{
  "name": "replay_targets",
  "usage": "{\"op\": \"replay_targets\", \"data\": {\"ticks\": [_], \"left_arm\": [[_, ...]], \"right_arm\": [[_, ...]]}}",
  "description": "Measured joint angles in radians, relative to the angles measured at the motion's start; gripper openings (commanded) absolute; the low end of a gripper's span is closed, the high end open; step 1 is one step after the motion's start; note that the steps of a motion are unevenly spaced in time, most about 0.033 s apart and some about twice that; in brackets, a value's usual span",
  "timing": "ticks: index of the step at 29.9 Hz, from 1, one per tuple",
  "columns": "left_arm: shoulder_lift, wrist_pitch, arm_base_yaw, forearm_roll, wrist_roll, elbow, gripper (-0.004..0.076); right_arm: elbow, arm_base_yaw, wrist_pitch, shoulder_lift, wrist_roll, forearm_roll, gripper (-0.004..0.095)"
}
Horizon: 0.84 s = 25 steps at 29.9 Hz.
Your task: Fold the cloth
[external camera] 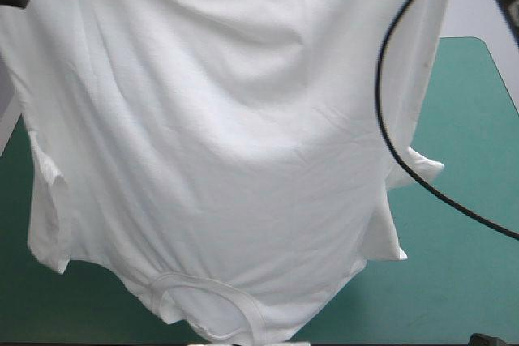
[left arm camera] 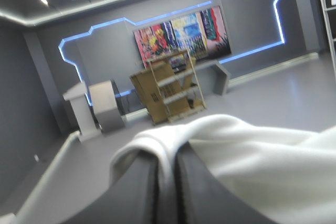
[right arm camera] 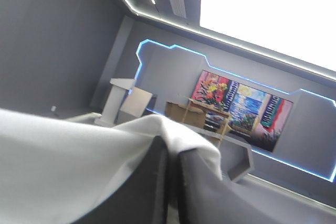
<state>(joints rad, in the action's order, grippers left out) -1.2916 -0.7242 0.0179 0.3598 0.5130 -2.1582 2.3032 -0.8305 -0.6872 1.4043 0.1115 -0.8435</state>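
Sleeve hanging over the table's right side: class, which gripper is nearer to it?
Right. The right gripper grips the T-shirt above that sleeve; the left gripper grips its far corner, across the shirt's width.

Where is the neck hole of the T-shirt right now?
In the high view the neck hole is the lowest part of the hanging T-shirt, left of the middle, by the near edge of the teal-green cover.

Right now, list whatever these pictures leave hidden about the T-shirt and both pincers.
- High view: the T-shirt hides the middle of the table; the shirt's upper edge is cut off at the picture's top.
- High view: whether the collar touches the table cannot be told.
- Left wrist view: cloth drapes over the left pincer, hiding its tips.
- Right wrist view: the same at the right pincer.
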Motion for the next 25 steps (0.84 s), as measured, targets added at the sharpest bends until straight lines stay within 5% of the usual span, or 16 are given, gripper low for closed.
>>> {"op": "replay_targets", "data": {"ticks": [7,13,21,25], "left_arm": [[-0.171,0.019,0.000,0.140,0.016,0.011,0.0019],[-0.255,0.115,0.000,0.202,0.076,0.012,0.0019],[-0.450,0.372,0.000,0.360,0.219,-0.167,0.0019],[-0.581,0.328,0.000,0.375,0.287,-0.340,0.0019]], "right_arm": [[-0.003,0.145,0.079,0.155,0.177,-0.048,-0.0018],[-0.003,0.271,0.211,0.199,0.216,0.044,-0.0017],[0.041,0.510,0.584,0.339,0.361,0.208,-0.0017],[0.130,0.576,0.568,0.462,0.379,0.326,-0.0017]]}}
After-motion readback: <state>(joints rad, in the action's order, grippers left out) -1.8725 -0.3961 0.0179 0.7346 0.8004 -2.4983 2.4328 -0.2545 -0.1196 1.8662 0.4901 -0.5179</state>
